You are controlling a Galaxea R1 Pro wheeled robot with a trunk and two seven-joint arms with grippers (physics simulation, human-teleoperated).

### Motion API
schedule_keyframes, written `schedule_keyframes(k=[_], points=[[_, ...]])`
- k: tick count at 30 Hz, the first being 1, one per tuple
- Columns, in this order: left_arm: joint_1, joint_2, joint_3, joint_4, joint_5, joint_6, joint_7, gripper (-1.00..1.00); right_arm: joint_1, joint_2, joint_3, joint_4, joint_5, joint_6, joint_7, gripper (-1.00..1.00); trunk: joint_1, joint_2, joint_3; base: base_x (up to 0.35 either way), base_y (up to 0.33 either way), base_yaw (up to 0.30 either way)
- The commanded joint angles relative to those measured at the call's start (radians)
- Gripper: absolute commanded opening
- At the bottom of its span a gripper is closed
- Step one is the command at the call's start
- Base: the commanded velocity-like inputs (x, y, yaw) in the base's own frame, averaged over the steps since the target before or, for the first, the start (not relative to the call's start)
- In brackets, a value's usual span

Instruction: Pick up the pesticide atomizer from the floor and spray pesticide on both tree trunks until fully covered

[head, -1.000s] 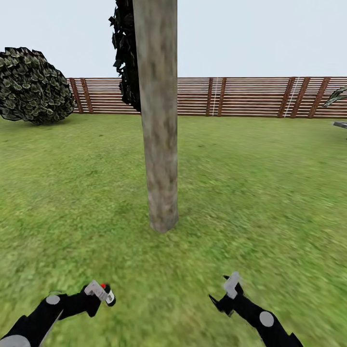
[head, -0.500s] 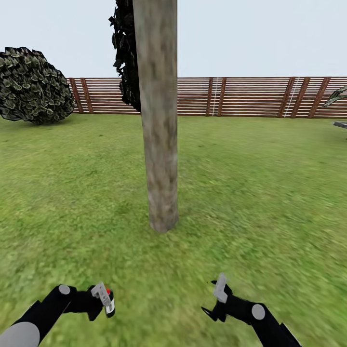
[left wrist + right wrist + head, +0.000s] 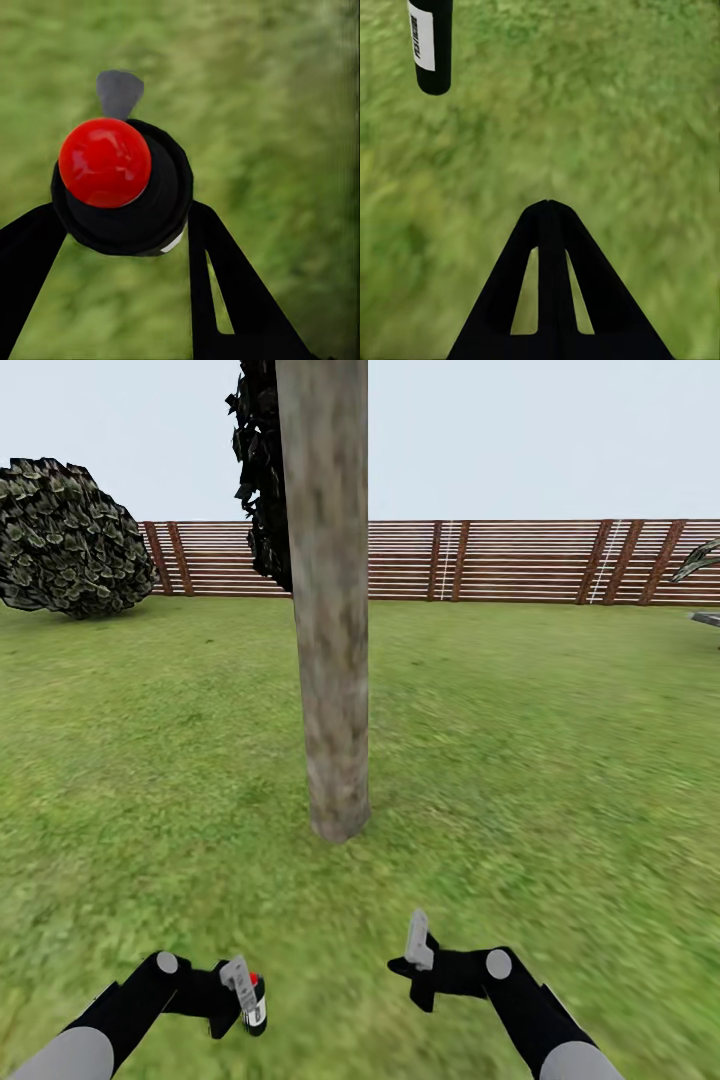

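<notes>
Low over the grass (image 3: 560,780) in front of the robot, the left gripper (image 3: 238,1000) is clamped around the spray bottle (image 3: 254,1005), a black can with a white label and a red button on top (image 3: 105,162), held roughly upright with its base off the ground. Beside it the right gripper (image 3: 417,952) holds nothing, its two fingers pressed together in the right wrist view. Both arms are bent and angled inward, so the two grippers sit near each other. To spray well, the can likely needs lifting and its nozzle turned toward the trunk, working up and around. Beyond, the thick grey trunk (image 3: 330,620) rises from the lawn, with no white specks discernible on it; a slatted wooden fence (image 3: 520,560) closes the background.
</notes>
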Motion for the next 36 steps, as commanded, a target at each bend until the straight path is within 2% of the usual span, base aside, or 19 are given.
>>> schedule_keyframes(k=[1, 5, 7, 8, 9, 14, 17, 28, 34, 36], points=[[0.0, -0.005, -0.009, -0.002, -0.004, 0.0, -0.002, -1.0, -0.002, 0.004, -0.002, -0.001, 0.007, -0.004, 0.005, -1.0, 0.0, 0.0, -0.001, 0.0, 0.0, 0.0], [0.0, -0.032, -0.02, -0.003, -0.006, -0.001, -0.003, -1.0, -0.006, 0.017, 0.015, -0.002, 0.007, -0.004, 0.011, -1.0, 0.0, 0.0, -0.001, 0.0, 0.0, 0.0], [0.0, -0.043, -0.029, -0.003, -0.007, -0.001, -0.003, -1.0, -0.007, 0.025, 0.045, -0.002, 0.007, -0.004, 0.013, -1.0, 0.0, 0.0, -0.001, 0.0, 0.0, 0.0], [-0.001, -0.06, -0.05, -0.022, -0.015, -0.002, -0.004, -1.0, -0.009, 0.032, 0.087, -0.002, 0.006, -0.004, 0.013, -1.0, 0.0, 0.0, -0.001, 0.0, 0.0, 0.0], [0.0, -0.071, -0.055, -0.038, -0.018, 0.0, -0.004, -1.0, -0.015, 0.036, 0.094, -0.002, 0.005, -0.004, 0.013, -1.0, 0.0, 0.0, -0.001, 0.0, 0.0, 0.0], [0.0, -0.1, -0.059, -0.044, -0.02, -0.002, -0.002, -1.0, -0.018, 0.056, 0.097, -0.002, 0.005, -0.004, 0.013, -1.0, 0.0, 0.0, -0.001, 0.0, 0.0, 0.0], [0.0, -0.113, -0.073, -0.044, -0.02, -0.004, -0.001, -1.0, -0.018, 0.063, 0.097, -0.002, 0.005, -0.004, 0.013, -1.0, 0.0, 0.0, -0.001, 0.0, 0.0, 0.0], [0.0, -0.141, -0.085, -0.046, -0.02, -0.01, 0.002, -1.0, -0.018, 0.066, 0.099, -0.002, 0.005, -0.004, 0.013, -1.0, 0.0, 0.0, -0.001, 0.0, 0.0, 0.0], [0.0, -0.146, -0.084, -0.069, -0.016, -0.012, -0.002, -1.0, -0.018, 0.066, 0.099, -0.002, 0.005, -0.004, 0.013, -1.0, 0.0, 0.0, -0.001, 0.0, 0.0, 0.0], [0.0, -0.158, -0.084, -0.073, -0.016, -0.012, -0.003, -1.0, -0.018, 0.066, 0.099, -0.001, 0.006, -0.004, 0.013, -1.0, 0.0, 0.0, -0.001, 0.0, 0.0, 0.0]])
